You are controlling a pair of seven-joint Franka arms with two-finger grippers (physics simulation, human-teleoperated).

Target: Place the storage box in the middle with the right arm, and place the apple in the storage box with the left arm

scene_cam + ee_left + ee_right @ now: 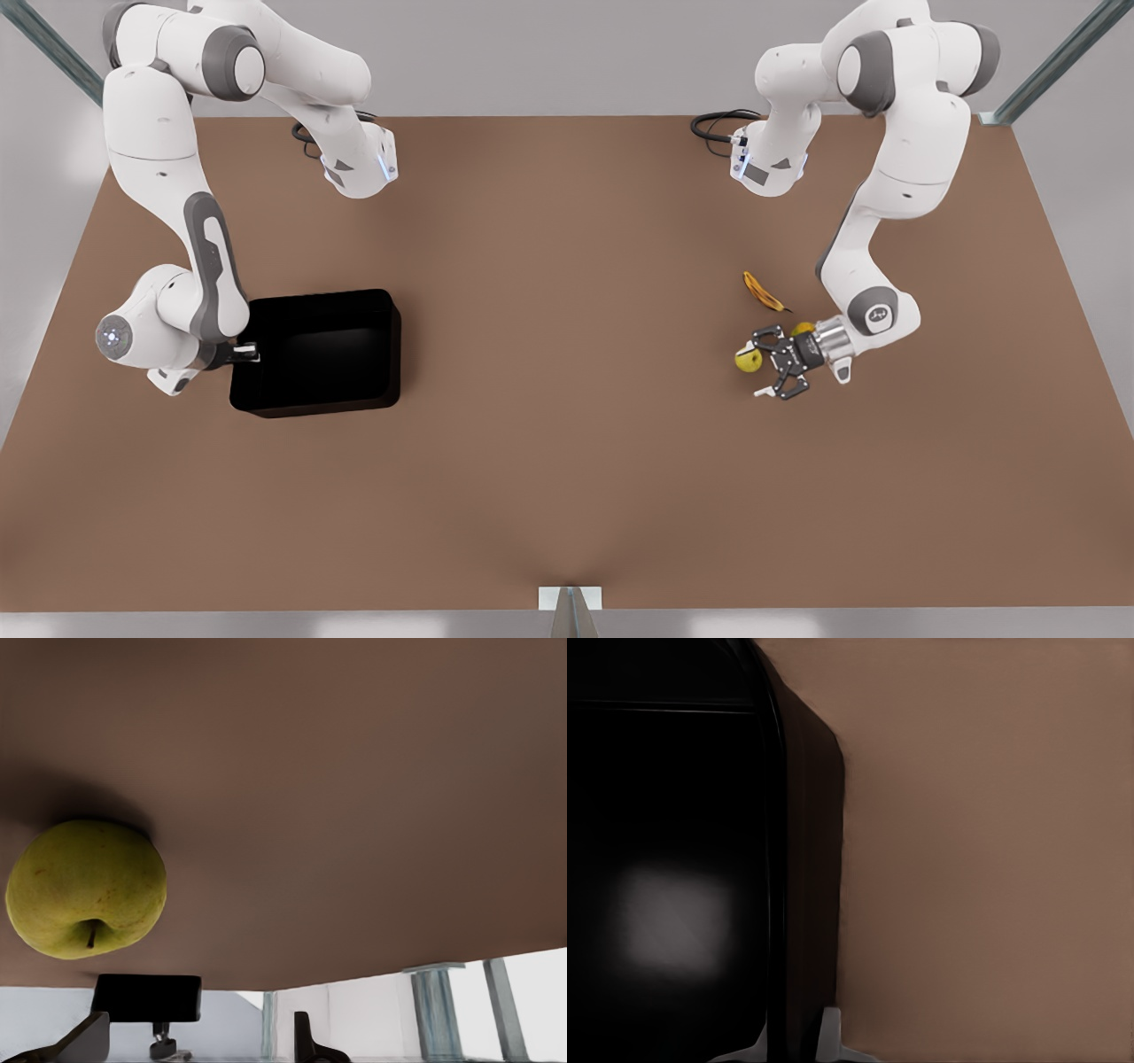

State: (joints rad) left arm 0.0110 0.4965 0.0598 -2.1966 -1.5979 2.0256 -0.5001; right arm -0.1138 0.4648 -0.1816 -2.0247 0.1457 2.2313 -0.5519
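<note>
Front view gives me a broad brown table (567, 425) under pale grey walls, with metal frame struts (53, 49) at the far corners and a small bracket at the near edge.

I see the storage box (323, 350) sitting well toward the front view's left: a glossy black open tub with rounded corners, its inside dark apart from a dull reflection on the floor. The apple (749, 359) lies toward the front view's right, small, smooth and yellow-green; from the left wrist view it (86, 888) shows a short stem in a shallow dimple and casts a soft shadow on the table. A curved yellow-brown banana (764, 292) lies near it, and another small fruit (803, 329) peeks out just beside the wrist.

My right gripper (245, 354) sits at the box's wall nearest that arm, one pale finger (830, 1036) outside the wall and one inside, pinching the rim. My left gripper (771, 363) is low over the table with its black fingers spread wide, the apple just beside the fingertips, not between them.
</note>
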